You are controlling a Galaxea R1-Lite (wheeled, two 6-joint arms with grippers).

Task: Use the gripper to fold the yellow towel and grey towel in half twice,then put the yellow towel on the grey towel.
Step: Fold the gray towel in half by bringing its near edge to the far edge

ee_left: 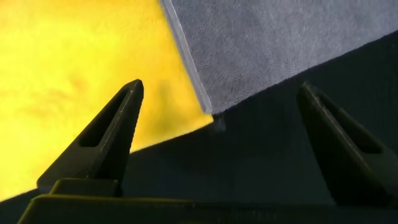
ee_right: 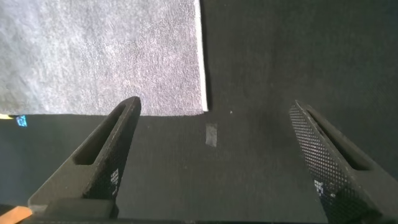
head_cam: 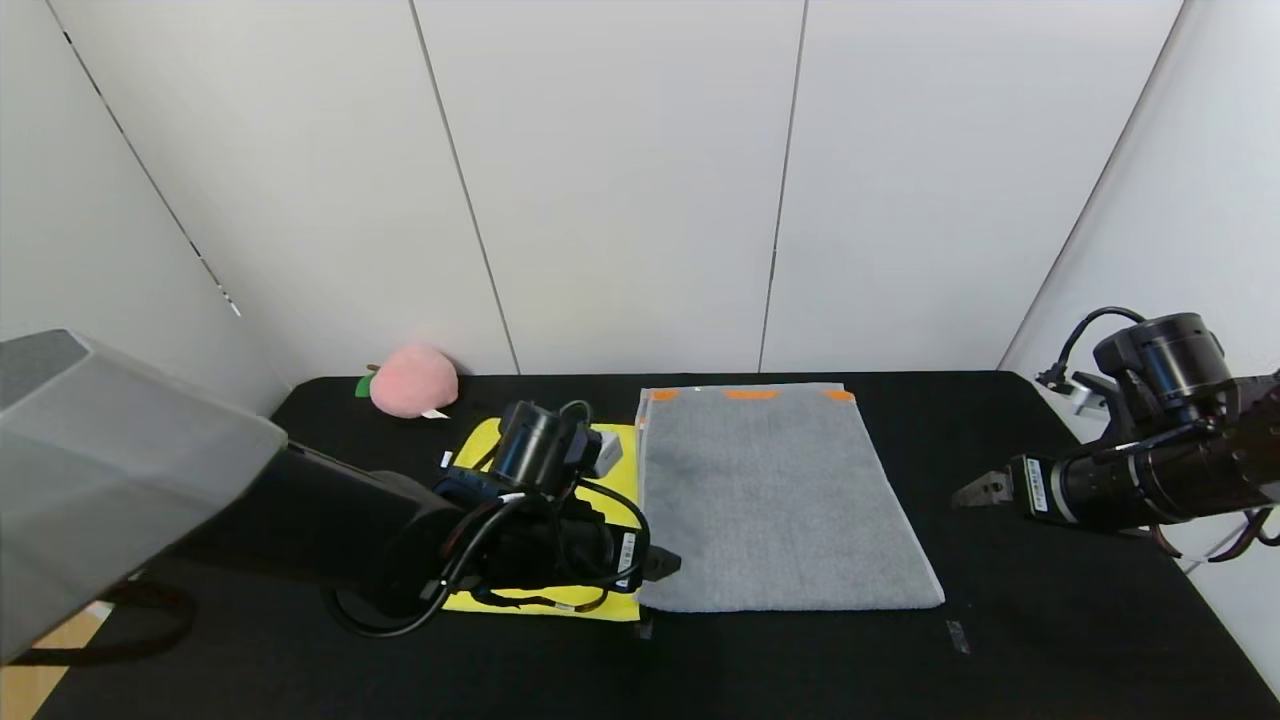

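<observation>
Two towels lie flat on your black table (head_cam: 1050, 620): the grey towel (head_cam: 775, 500) at centre with orange patches on its far edge, and the yellow towel (head_cam: 480, 445) touching its left edge, largely hidden under your left arm. Your left gripper (ee_left: 217, 143) hangs over the near corner where the two towels meet, jaws spread wide and holding nothing. Your right gripper (ee_right: 211, 162) sits off the grey towel's right side above bare table, jaws likewise wide and empty; a pink plush peach (head_cam: 412, 381) rests at the far left.
</observation>
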